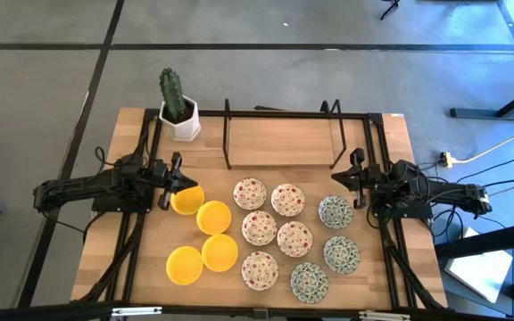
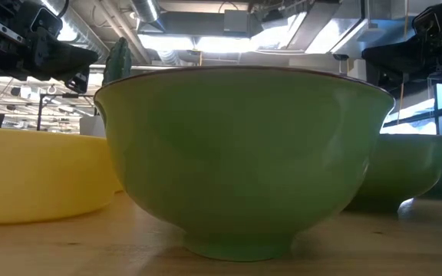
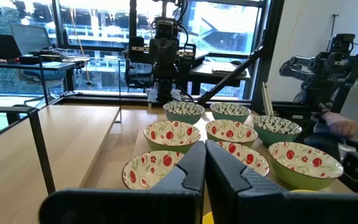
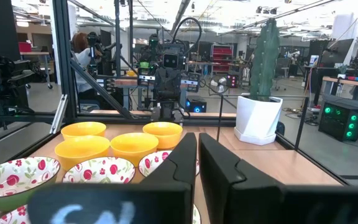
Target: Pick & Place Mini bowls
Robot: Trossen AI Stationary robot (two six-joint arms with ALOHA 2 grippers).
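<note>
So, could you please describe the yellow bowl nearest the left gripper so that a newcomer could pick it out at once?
Start from the cactus in its white pot at the table's far left corner and come toward the near edge to the left gripper. The yellow bowl lies below its shut fingertips. It is the only one of the four yellow bowls lying by the gripper.

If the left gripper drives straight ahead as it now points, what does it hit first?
Likely the right arm: the shut left gripper points right along the table, the yellow bowl well below its fingertips. It is high up, so it should pass over the rim.
</note>
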